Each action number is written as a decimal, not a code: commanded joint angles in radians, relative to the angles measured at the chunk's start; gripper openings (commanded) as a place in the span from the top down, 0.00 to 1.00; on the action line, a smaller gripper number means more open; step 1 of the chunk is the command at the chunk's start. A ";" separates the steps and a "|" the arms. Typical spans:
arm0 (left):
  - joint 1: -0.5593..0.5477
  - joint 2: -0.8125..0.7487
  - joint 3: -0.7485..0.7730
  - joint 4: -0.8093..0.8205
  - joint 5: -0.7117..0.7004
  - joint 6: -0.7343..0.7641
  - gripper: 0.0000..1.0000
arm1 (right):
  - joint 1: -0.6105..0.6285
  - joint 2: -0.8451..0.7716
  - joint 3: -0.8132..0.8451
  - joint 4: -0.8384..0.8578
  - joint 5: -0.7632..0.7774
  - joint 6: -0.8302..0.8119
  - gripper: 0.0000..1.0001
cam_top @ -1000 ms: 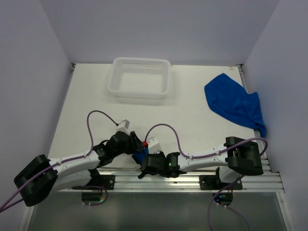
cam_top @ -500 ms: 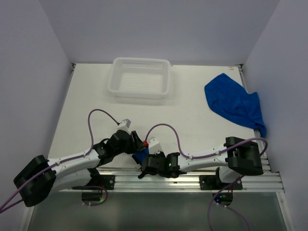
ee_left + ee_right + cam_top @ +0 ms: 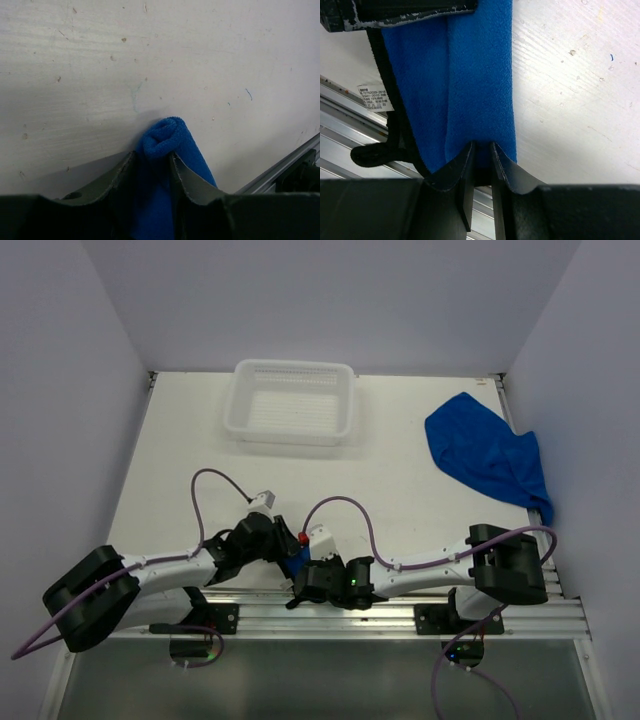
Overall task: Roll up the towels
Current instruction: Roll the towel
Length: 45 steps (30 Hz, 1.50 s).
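Observation:
A blue towel [image 3: 165, 137], rolled into a narrow bundle, lies at the table's near edge between both arms [image 3: 293, 562]. In the left wrist view the left gripper [image 3: 150, 161] holds one rolled end, with a finger pressed against each side. The right gripper [image 3: 481, 148] pinches the other end of the same towel [image 3: 470, 75] between nearly touching fingertips. From above, the left gripper [image 3: 287, 551] and right gripper [image 3: 303, 576] almost meet over it. A second blue towel [image 3: 486, 455] lies crumpled and loose at the far right.
A white plastic basket [image 3: 292, 427] stands at the back centre with nothing in it. The aluminium rail [image 3: 400, 615] runs along the near edge just in front of the roll. The towel's white care label [image 3: 376, 98] hangs over that rail. Walls close in on both sides.
The left gripper's jaws have come in onto the rolled end, and the left arm has shifted slightly to the right. The right arm has not moved.

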 commanded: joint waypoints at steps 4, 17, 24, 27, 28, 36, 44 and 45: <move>0.000 0.050 -0.031 -0.004 -0.032 0.032 0.76 | 0.005 -0.042 -0.010 -0.074 0.018 0.027 0.73; 0.000 0.052 -0.071 0.070 -0.073 0.087 1.00 | -0.037 -0.220 -0.047 -0.058 0.003 0.028 0.50; -0.004 0.015 -0.107 0.177 -0.067 0.125 1.00 | -0.220 -0.343 -0.220 0.183 -0.224 0.042 0.41; -0.010 0.017 -0.117 0.203 -0.065 0.128 1.00 | -0.274 -0.355 -0.283 0.303 -0.328 0.054 0.40; -0.010 0.018 -0.119 0.209 -0.065 0.130 1.00 | -0.284 -0.353 -0.305 0.327 -0.350 0.063 0.40; -0.020 0.034 -0.125 0.228 -0.068 0.131 1.00 | -0.335 -0.292 -0.406 0.597 -0.495 0.139 0.38; -0.023 0.040 -0.131 0.237 -0.068 0.125 1.00 | -0.343 -0.268 -0.454 0.723 -0.518 0.186 0.37; -0.021 0.038 -0.131 0.237 -0.068 0.125 1.00 | -0.343 -0.263 -0.455 0.731 -0.522 0.188 0.37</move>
